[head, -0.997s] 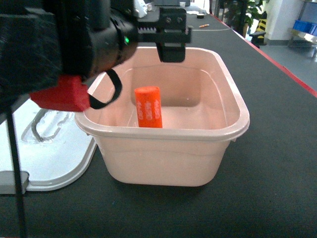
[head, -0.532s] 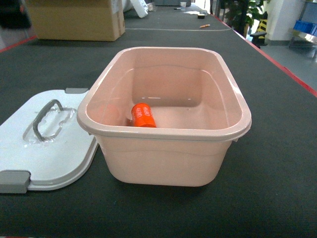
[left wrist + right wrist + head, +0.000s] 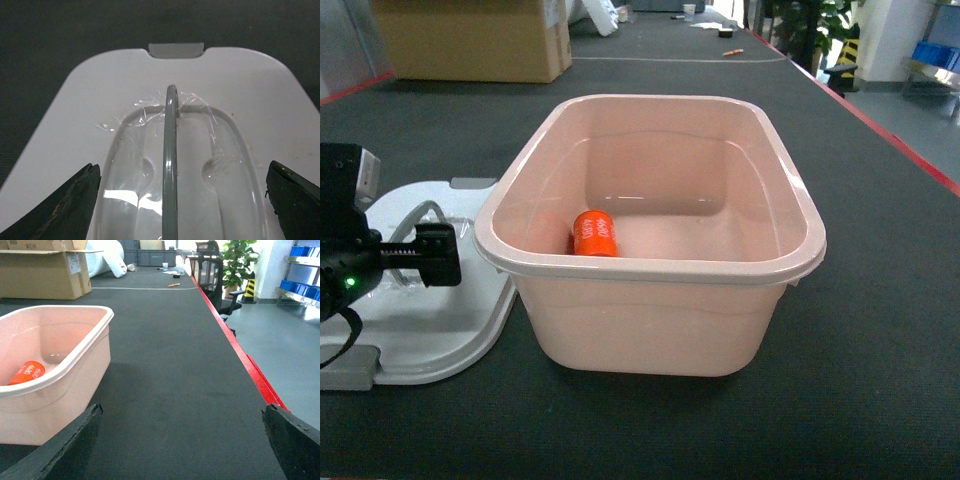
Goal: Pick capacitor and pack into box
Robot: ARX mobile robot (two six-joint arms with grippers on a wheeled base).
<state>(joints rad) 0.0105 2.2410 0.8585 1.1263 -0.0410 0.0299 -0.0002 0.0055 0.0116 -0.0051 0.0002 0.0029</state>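
One capacitor (image 3: 593,234) inside one box (image 3: 760,300)

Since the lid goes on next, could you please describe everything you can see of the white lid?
The white lid looks like glossy plastic with rounded corners. It lies flat on the dark table, left of the pink box, top side up. A grey handle stands upright over a recessed well covered in crinkled clear film. Grey latches sit at its ends. The left end effector hovers open, astride the handle, not gripping.

Our left hand (image 3: 177,200) hangs low with its 2 fingers (image 3: 65,205) spread wide apart, holding nothing. Our right hand (image 3: 180,440) is likewise spread wide, level and holding nothing.
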